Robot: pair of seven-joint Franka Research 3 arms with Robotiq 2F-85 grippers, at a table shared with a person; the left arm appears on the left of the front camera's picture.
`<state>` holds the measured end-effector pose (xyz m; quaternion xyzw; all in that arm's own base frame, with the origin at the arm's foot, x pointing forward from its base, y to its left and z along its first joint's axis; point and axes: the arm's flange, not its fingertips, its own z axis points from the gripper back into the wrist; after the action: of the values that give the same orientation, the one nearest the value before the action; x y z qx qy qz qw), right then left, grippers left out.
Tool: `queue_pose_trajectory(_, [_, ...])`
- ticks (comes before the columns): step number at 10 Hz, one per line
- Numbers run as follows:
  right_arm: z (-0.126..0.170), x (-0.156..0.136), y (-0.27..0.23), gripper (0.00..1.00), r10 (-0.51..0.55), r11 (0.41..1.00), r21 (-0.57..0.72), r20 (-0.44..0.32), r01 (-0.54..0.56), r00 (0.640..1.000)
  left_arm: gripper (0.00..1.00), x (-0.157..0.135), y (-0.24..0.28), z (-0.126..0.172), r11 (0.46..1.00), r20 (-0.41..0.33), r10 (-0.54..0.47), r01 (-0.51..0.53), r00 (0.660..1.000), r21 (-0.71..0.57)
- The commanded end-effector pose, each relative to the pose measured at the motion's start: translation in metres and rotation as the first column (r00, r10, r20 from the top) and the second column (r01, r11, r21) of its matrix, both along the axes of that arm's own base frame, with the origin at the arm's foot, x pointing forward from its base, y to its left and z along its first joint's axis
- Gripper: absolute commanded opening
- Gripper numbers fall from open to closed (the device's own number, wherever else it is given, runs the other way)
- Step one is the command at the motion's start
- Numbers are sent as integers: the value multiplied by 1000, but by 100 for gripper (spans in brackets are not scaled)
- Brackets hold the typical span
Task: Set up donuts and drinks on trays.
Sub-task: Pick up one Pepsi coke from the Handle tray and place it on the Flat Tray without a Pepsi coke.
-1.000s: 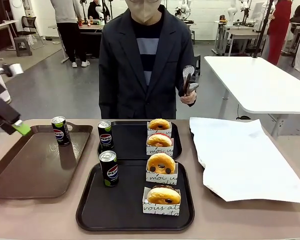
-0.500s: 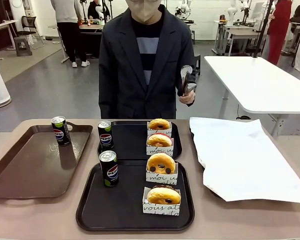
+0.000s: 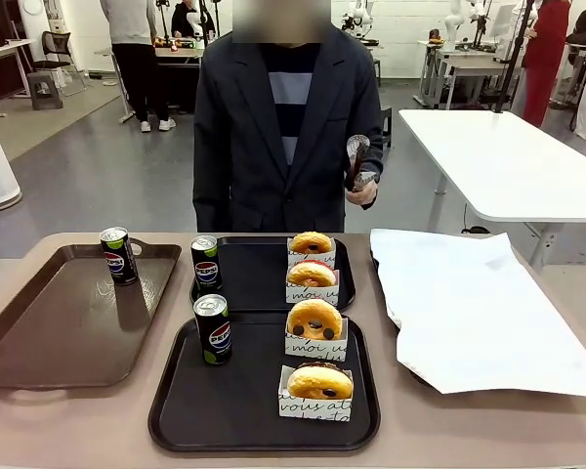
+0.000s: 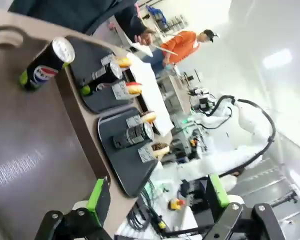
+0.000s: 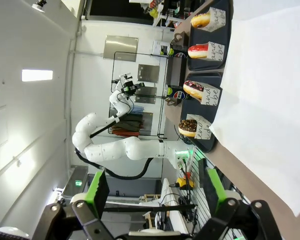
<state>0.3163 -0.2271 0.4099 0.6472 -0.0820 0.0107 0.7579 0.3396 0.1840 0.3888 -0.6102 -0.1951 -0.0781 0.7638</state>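
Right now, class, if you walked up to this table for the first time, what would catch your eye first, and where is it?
Two black trays lie one behind the other at the table's middle, each with two donuts in white sleeves on its right side and a can at its left. A third can stands on the brown tray to the left, and a white paper sheet covers the right end. A person stands across the table.

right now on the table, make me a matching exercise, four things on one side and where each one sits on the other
Things:
1. chocolate donut
2. red donut
3. lone can
4. white paper sheet

Places:
A. on the brown tray
B. far black tray
C. near black tray
D. right end of the table

Pairs: 1-C, 2-B, 3-A, 4-D
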Motion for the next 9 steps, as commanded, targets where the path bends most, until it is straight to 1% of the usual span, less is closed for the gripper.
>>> queue_pose_trajectory(1, [1,0,0,100,0,1000,6,10,0,1000,100,16,20,14,1000,-25,-22,22,999,20])
queue_pose_trajectory(4, [1,0,0,100,0,1000,6,10,0,1000,100,19,17,24,995,-69,26,-19,997,94])
queue_pose_trajectory(5, [1,0,0,100,0,1000,6,10,0,1000,100,18,8,31,987,-68,63,-52,996,151])
queue_pose_trajectory(6, [1,0,0,100,0,1000,6,10,0,1000,100,22,25,16,998,-44,5,-2,999,56])
queue_pose_trajectory(9, [1,0,0,100,0,1000,6,10,0,1000,100,22,25,16,998,-44,5,-2,999,56])
